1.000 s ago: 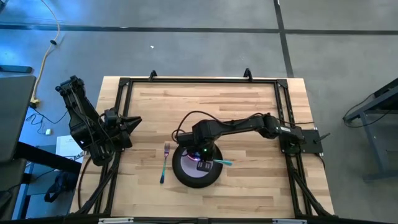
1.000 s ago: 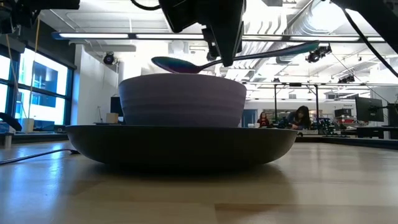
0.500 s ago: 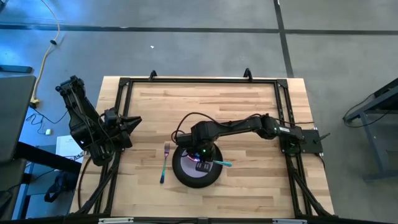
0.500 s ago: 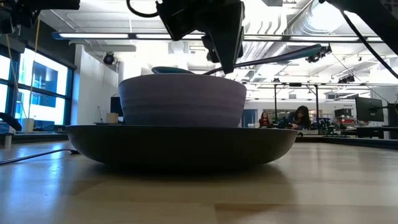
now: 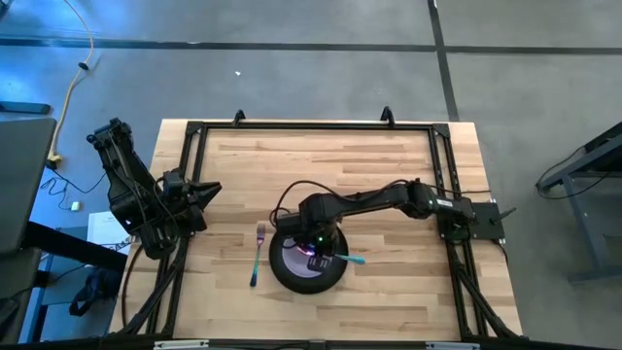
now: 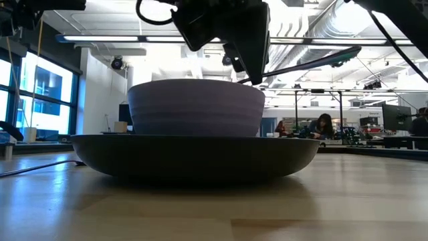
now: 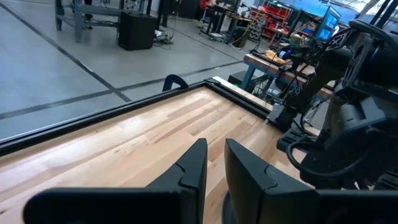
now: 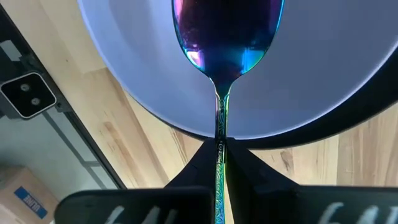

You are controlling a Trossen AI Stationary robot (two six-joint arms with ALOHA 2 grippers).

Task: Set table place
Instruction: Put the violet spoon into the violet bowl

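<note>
From above, my right end effector (image 5: pixel 316 250) sits over the lavender bowl (image 5: pixel 303 261), which rests on the black plate (image 5: pixel 309 280) near the front middle of the bench (image 5: pixel 389 175); the spoon (image 5: pixel 342 258) sticks out sideways from my grip, and the fork (image 5: pixel 258 253) lies just beside the plate on the wood. My right arm reaches in from its base, elbow bent, wrist turned down over the bowl. My left end effector (image 5: pixel 209 190) waits at the bench's left edge

At bench height, the spoon handle (image 6: pixel 314 61) slants up and away from the bowl (image 6: pixel 196 107), its scoop hidden below the rim

My left wrist camera shows those fingers (image 7: pixel 189 171) nearly closed on nothing

My right wrist camera shows my fingers (image 8: pixel 199 165) pinching the thin handle, the scoop (image 8: pixel 227 31) inside the bowl. I judge the spoon light, rigid and slick — a hold low on the handle suits it, though it could swivel
</note>
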